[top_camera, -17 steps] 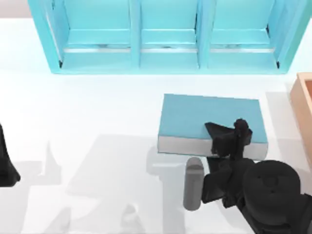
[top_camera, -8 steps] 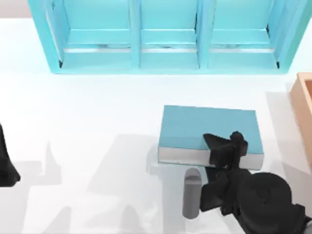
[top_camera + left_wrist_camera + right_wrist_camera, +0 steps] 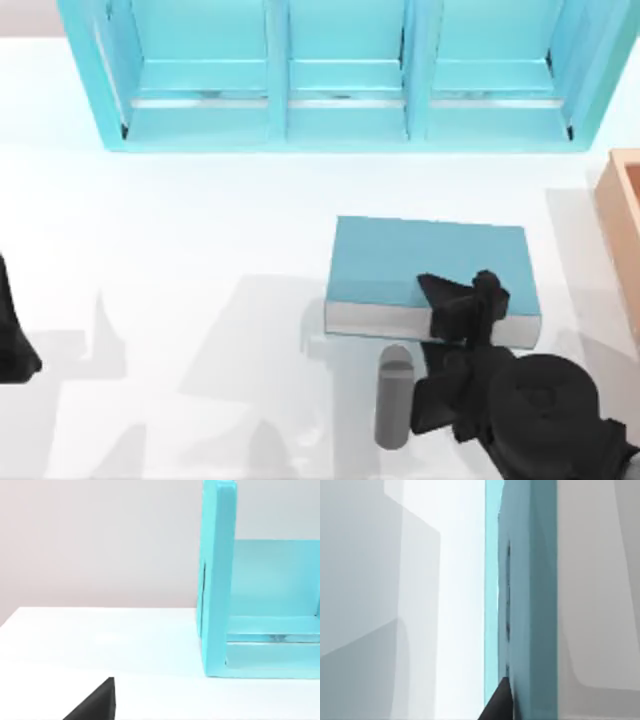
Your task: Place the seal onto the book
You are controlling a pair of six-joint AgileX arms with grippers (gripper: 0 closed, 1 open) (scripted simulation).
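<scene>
Under your right end effector [image 3: 462,305], the book [image 3: 400,262] is sitting where it slid nearer 0.5 s ago; its grip I cannot tell, and you are seeing no seal there.

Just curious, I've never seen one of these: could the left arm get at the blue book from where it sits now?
Probably not easily. The left arm is parked at the table's left edge, with bare table between it and the book. The right gripper already sits over the book's near right edge and would crowd any approach.

The book [image 3: 400,262] is showing a plain teal-blue cover with white-grey page edges, the shelf unit [image 3: 340,75] behind it a lighter, glossier blue, the table [image 3: 180,230] white, the right gripper [image 3: 462,300] black, and what may be an orange-tan box [image 3: 625,220] at far right.
</scene>
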